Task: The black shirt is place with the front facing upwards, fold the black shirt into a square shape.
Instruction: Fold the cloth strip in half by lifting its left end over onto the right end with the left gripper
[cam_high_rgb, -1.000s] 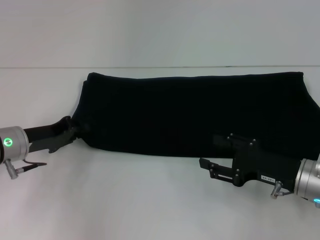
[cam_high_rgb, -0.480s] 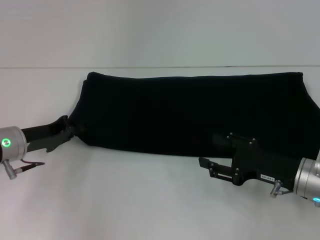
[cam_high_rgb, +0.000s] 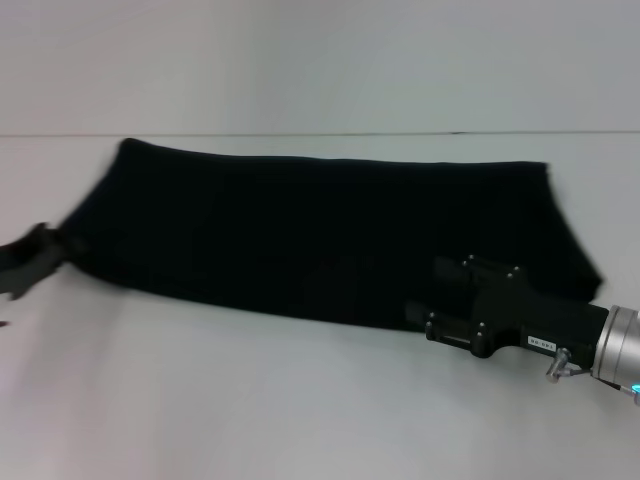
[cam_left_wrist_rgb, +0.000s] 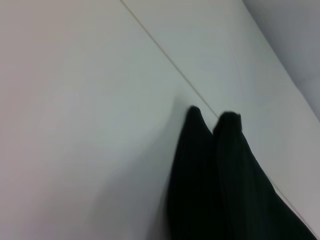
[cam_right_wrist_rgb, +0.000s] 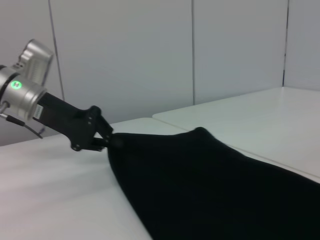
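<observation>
The black shirt lies folded into a long band across the white table; its lettering and neck label are hidden. My left gripper is at the far left edge of the head view, shut on the band's left corner. The right wrist view shows it pinching that corner of the shirt. My right gripper is at the band's near edge, right of the middle, dark against the cloth. The left wrist view shows two folded corners of the shirt.
A seam line runs across the table just behind the shirt. Bare white tabletop lies in front of the band. A panelled wall stands beyond the table in the right wrist view.
My left gripper has pulled fast to the left with the shirt's corner, and the whole band has slid left with it. The right gripper has hardly moved and is still at the band's near edge.
</observation>
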